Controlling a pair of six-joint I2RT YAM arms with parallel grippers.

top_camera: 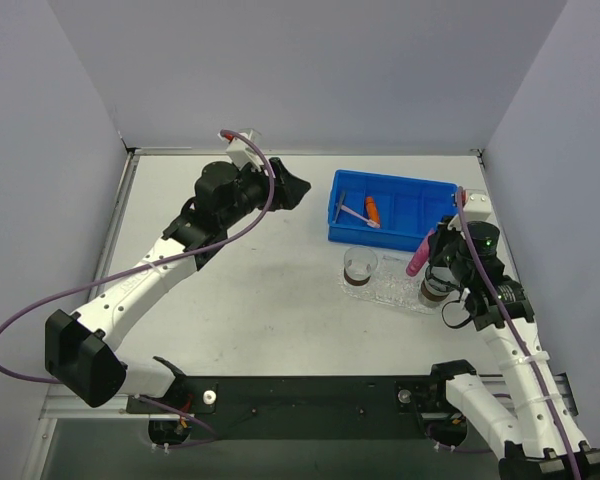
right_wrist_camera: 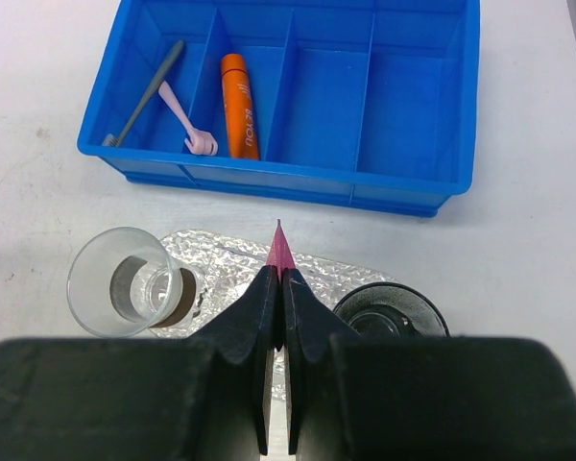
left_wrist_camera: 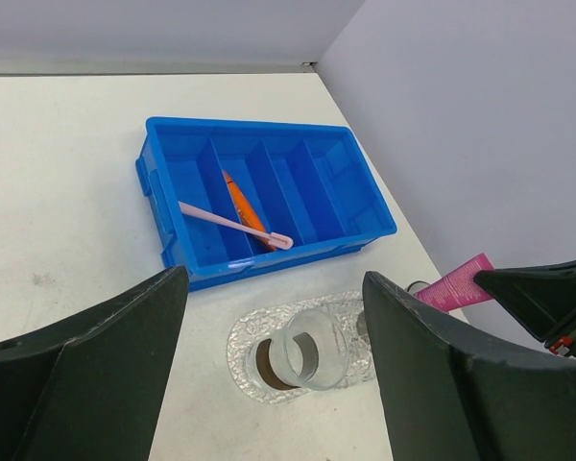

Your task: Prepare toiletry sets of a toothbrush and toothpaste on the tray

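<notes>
Left gripper [top_camera: 298,188]: fingers spread wide, holding nothing, raised over the table to the left of the bin.
Blue bin [top_camera: 405,205]: on the table behind the tray.
Toothbrush [left_wrist_camera: 235,225]: lies in the left part of the bin, slanted across a divider.
Orange toothpaste [right_wrist_camera: 240,106]: in the second compartment from the left, under the brush.
Tray [right_wrist_camera: 221,250]: in front of the bin; clear cup [right_wrist_camera: 125,280] at its left end, dark cup [right_wrist_camera: 391,312] at its right.
Pink toothpaste [top_camera: 418,257]: tilted, above the tray between the cups.
Right gripper [right_wrist_camera: 276,279]: fingers pressed together, pinching the pink tube.
</notes>
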